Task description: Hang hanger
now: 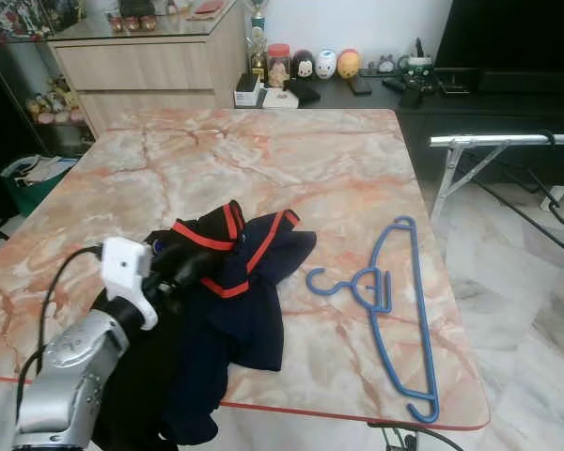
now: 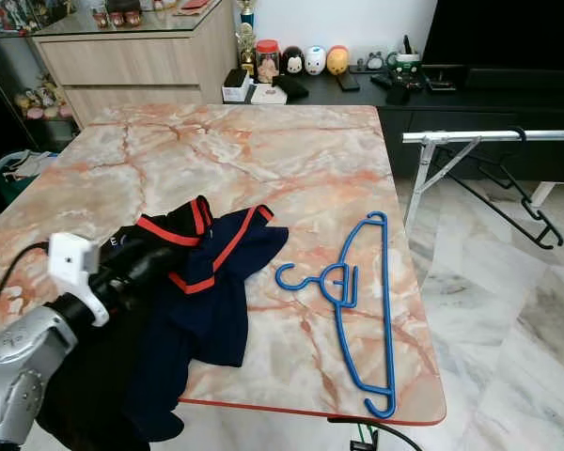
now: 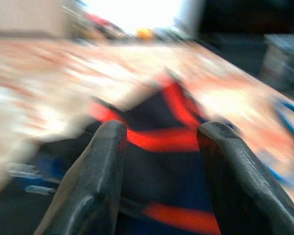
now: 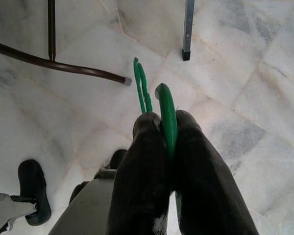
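Left arm [image 1: 70,371] reaches forward over the table edge; left gripper [image 3: 159,147] fingers parted. Right gripper [image 4: 167,142] points at the floor, fingers clamped on a green hanger [image 4: 165,110].

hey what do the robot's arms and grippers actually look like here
The left arm is a silver metal cylinder with a white plastic bracket at the wrist and a black cable looping along it. Both the left gripper and right gripper have two long, rounded black fingers.
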`<state>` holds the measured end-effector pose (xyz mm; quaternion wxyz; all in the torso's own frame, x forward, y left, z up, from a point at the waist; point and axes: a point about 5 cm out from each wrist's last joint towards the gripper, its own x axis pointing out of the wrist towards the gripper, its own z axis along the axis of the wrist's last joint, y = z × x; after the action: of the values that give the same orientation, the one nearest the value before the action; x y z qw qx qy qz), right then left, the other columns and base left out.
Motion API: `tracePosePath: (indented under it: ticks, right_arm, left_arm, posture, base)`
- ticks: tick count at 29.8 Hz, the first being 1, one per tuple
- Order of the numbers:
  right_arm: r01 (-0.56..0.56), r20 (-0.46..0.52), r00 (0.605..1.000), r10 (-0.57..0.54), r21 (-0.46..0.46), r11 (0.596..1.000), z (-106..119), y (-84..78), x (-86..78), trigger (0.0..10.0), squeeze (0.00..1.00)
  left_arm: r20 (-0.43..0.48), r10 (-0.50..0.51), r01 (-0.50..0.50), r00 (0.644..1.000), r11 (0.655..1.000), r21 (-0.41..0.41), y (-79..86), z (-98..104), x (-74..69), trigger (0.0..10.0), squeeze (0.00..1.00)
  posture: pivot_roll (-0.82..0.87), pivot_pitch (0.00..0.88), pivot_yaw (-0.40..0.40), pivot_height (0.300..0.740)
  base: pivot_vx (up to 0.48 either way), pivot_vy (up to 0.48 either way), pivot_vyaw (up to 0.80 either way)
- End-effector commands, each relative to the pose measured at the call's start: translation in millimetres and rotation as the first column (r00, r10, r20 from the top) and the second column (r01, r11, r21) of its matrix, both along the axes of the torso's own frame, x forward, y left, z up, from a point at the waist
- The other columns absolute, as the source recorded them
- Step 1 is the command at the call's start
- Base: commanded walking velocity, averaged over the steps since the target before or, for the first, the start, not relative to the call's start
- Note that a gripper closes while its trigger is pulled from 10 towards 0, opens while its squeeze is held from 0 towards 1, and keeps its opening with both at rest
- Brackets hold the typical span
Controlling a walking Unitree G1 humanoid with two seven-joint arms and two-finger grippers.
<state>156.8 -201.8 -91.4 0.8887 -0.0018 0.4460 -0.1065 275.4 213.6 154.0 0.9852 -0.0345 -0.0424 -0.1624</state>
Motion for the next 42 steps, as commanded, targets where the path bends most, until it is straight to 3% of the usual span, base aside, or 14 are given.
tracePosePath:
  ticks: [1,13,19,25,26,30,32,34,36,37,38,39,40,42]
  right_arm:
    - [0.000,-0.005,1.000,0.000,0.001,1.000,-0.5,0.2,-0.9,10.0,0.00]
    - [0.006,0.000,1.000,-0.006,-0.004,1.000,0.0,0.0,-0.1,10.0,0.00]
    - [0.007,-0.002,1.000,-0.007,-0.005,1.000,-0.2,0.0,-0.5,10.0,0.00]
    - [0.009,-0.001,1.000,-0.009,-0.005,1.000,-0.2,0.1,-0.4,10.0,0.00]
    - [0.009,-0.001,1.000,-0.009,-0.005,1.000,-0.2,0.1,-0.4,10.0,0.00]
    - [0.012,0.000,1.000,-0.012,-0.006,1.000,0.0,-0.2,-0.3,10.0,0.00]
    - [0.012,0.001,1.000,-0.012,-0.006,1.000,0.0,-0.3,-0.3,10.0,0.00]
    - [0.012,0.002,1.000,-0.012,-0.006,1.000,0.1,-0.5,-0.2,10.0,0.00]
    - [0.009,0.003,1.000,-0.009,-0.007,1.000,0.3,-1.3,0.0,10.0,0.00]
    - [0.009,0.003,1.000,-0.009,-0.007,1.000,0.3,-1.3,0.0,10.0,0.00]
    - [0.007,0.003,1.000,-0.007,-0.008,1.000,0.4,-1.6,0.1,10.0,0.00]
    - [0.007,0.003,1.000,-0.007,-0.008,1.000,0.4,-1.6,0.1,10.0,0.00]
    - [0.005,0.004,1.000,-0.005,-0.009,1.000,0.6,-2.1,0.2,10.0,0.00]
    - [0.003,0.005,1.000,-0.003,-0.009,1.000,0.7,-2.0,0.5,10.0,0.00]
  left_arm:
    - [0.011,0.145,-0.145,0.989,0.989,0.003,15.6,-3.4,1.7,10.0,0.00]
    - [-0.114,0.430,-0.429,0.895,0.903,0.040,26.4,-65.9,-8.8,10.0,0.00]
    - [-0.162,0.593,-0.588,0.789,0.805,0.085,55.4,-87.8,-22.7,10.0,0.00]
    - [-0.206,0.782,-0.764,0.589,0.621,0.174,90.1,-114.9,-48.4,10.0,0.00]
    - [-0.206,0.782,-0.764,0.589,0.621,0.174,90.1,-114.9,-48.4,10.0,0.00]
    - [-0.184,0.892,-0.863,0.414,0.449,0.233,115.4,-123.9,-70.6,10.0,0.00]
    - [-0.185,0.904,-0.877,0.385,0.420,0.232,119.3,-124.8,-74.3,10.0,0.00]
    - [-0.200,0.896,-0.881,0.396,0.433,0.193,120.2,-124.2,-74.0,10.0,0.00]
    - [-0.151,0.799,-0.796,0.582,0.598,0.100,100.5,-106.5,-51.2,10.0,0.00]
    - [-0.151,0.799,-0.796,0.582,0.598,0.100,100.5,-106.5,-51.2,10.0,0.00]
    - [-0.119,0.735,-0.735,0.668,0.676,0.054,87.0,-95.8,-38.6,10.0,0.00]
    - [-0.119,0.735,-0.735,0.668,0.676,0.054,87.0,-95.8,-38.6,10.0,0.00]
    - [-0.039,0.550,-0.551,0.834,0.835,0.001,49.7,-70.4,-13.8,10.0,0.00]
    - [-0.007,0.411,-0.411,0.912,0.911,-0.013,23.9,-58.0,-2.8,10.0,0.00]
  posture:
    - [0.12,0.000,0.024,0.740]
    - [0.10,0.005,0.028,0.740]
    - [0.10,0.010,0.027,0.740]
    - [0.10,0.008,0.029,0.740]
    - [0.10,0.008,0.029,0.740]
    - [0.10,0.009,0.027,0.740]
    - [0.10,0.009,0.027,0.740]
    - [0.10,0.012,0.023,0.740]
    - [0.11,0.015,0.018,0.740]
    - [0.11,0.015,0.018,0.740]
    - [0.11,0.015,0.017,0.740]
    - [0.11,0.015,0.017,0.740]
    - [0.11,0.014,0.015,0.740]
    - [0.11,0.014,0.016,0.740]
  base:
    - [0.000,0.000,0.00]
    - [0.000,0.000,0.00]
    - [0.000,0.000,0.00]
    - [0.000,0.000,0.00]
    - [0.000,0.000,0.00]
    - [0.000,0.000,0.00]
    - [0.000,0.000,0.00]
    - [0.000,0.000,0.00]
    - [0.000,0.000,0.00]
    - [0.000,0.000,0.00]
    - [0.000,0.000,0.00]
    - [0.000,0.000,0.00]
    - [0.000,0.000,0.00]
    - [0.000,0.000,0.00]
